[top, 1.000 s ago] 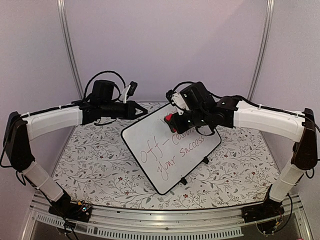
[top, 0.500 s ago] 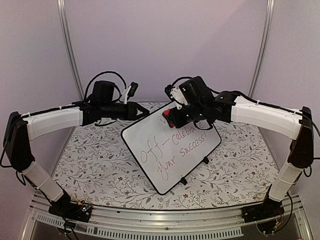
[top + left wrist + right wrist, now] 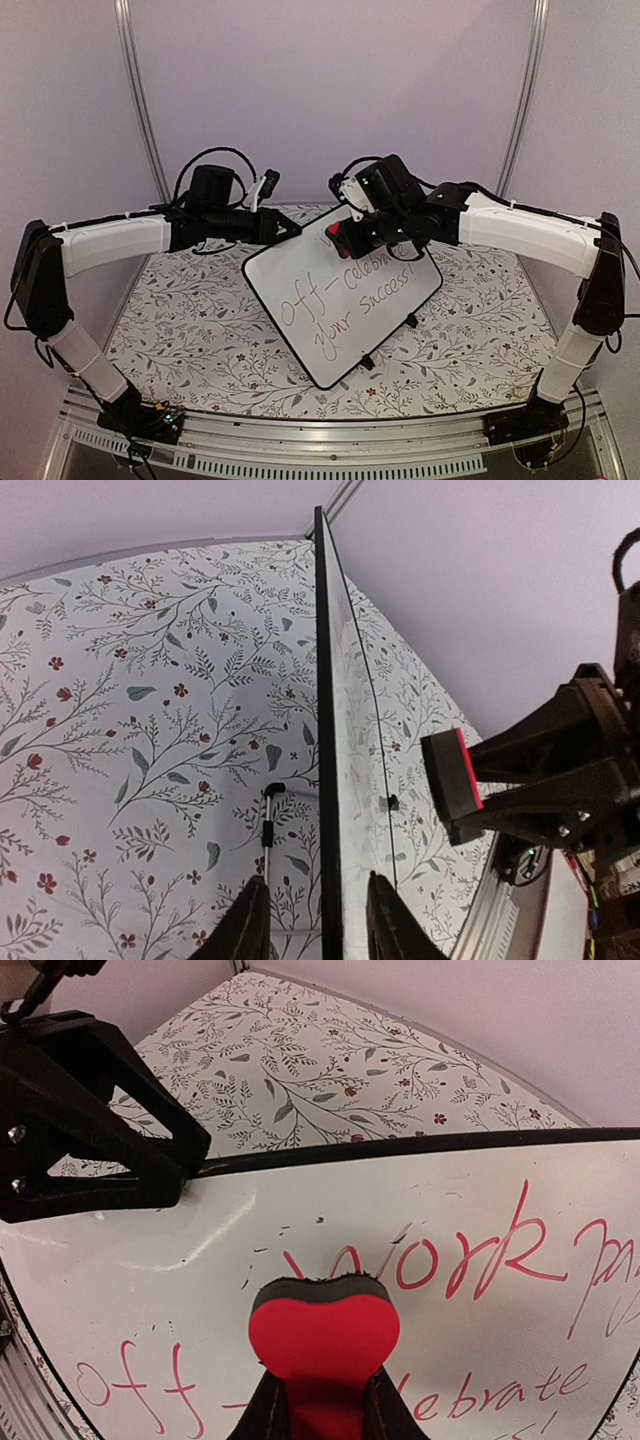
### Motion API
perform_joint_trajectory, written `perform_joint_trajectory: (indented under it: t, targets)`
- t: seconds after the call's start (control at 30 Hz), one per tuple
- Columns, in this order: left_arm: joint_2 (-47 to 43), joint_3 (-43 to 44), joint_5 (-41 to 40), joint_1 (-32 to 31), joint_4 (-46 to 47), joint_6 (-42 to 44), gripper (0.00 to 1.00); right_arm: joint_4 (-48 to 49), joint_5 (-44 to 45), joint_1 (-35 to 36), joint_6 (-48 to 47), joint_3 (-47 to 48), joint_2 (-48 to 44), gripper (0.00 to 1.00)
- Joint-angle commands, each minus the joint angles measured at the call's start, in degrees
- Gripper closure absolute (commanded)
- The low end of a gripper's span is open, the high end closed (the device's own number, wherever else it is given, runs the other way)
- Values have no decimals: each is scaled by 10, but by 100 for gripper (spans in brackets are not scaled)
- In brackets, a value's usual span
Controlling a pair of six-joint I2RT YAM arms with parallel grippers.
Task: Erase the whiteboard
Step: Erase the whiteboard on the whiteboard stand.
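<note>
Whiteboard (image 3: 340, 300), just the one, stands tilted back on its two small black feet (image 3: 412, 320) in the middle of the flower-patterned desk (image 3: 200, 320), one corner pointing toward the arms. Three lines of red handwriting run across its face.

Two arms reach in over it from either side. The left gripper (image 3: 292, 230) is at the board's upper left edge. It stands part open, with one of its fingers (image 3: 245, 925) on each side of the thin black rim and space showing on both sides.

The right gripper (image 3: 320, 1410) is closed tight on a single red eraser (image 3: 323, 1335), held up near the top line of writing. From the left wrist view the eraser looks just off the surface, though I can't be sure.
</note>
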Motion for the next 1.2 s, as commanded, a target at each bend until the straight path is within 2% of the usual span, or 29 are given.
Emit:
perform_joint_trajectory:
  t: [0.0, 0.27, 0.43, 0.67, 1.17]
  targets:
    - [15, 14, 11, -5, -12, 4, 67, 0, 7, -2, -3, 16, 6, 89]
    - [12, 14, 19, -5, -9, 2, 90, -19, 16, -2, -23, 51, 35, 89]
    - [9, 12, 28, -5, -3, 1, 100, -33, 15, -2, -37, 85, 73, 89]
    - [7, 11, 29, -6, -3, 3, 100, -33, 2, -2, -40, 92, 93, 89]
    - [6, 10, 32, -6, -2, 1, 100, -23, 0, -2, -14, -13, 66, 90]
